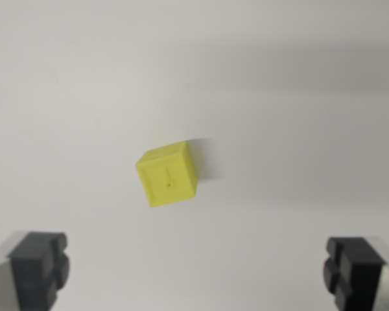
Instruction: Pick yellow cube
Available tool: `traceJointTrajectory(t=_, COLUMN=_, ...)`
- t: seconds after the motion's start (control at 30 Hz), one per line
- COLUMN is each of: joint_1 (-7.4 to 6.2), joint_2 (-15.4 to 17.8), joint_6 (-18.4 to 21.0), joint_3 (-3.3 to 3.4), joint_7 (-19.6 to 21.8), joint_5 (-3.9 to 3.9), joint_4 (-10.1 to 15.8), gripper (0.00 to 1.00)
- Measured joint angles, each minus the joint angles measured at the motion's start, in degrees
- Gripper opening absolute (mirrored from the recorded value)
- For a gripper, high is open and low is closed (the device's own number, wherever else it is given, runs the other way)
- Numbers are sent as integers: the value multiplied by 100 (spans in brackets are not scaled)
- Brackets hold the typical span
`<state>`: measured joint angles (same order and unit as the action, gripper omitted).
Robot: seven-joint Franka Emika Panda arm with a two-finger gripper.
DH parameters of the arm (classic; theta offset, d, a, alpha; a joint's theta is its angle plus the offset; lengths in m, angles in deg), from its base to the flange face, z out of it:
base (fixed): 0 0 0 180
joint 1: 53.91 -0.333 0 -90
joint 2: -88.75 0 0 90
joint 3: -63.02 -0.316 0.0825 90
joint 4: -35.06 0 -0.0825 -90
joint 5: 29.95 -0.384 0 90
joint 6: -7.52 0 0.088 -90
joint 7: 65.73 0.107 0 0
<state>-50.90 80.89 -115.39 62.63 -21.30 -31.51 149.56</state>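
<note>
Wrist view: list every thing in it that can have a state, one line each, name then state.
yellow cube: resting on the white surface, free, turned at an angle to the picture's edges, not gripped.
gripper: open, fingers wide apart at the bottom corners, holding nothing, the cube beyond the fingertips and not yet between them.
white surface: bare apart from the cube, which casts a faint shadow on the wrist view's right.

No text, label, brand or number can be read anywhere. The yellow cube (pixel 167 175) bears only a small dot with a short line rising from it toward twelve o'clock, on its facing side.
</note>
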Motion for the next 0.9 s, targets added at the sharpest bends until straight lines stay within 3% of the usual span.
traceJointTrajectory(t=0.9, joint_1=-137, joint_2=-210, joint_6=-991, joint_3=0, joint_7=-396, joint_5=28, joint_4=799, gripper=100)
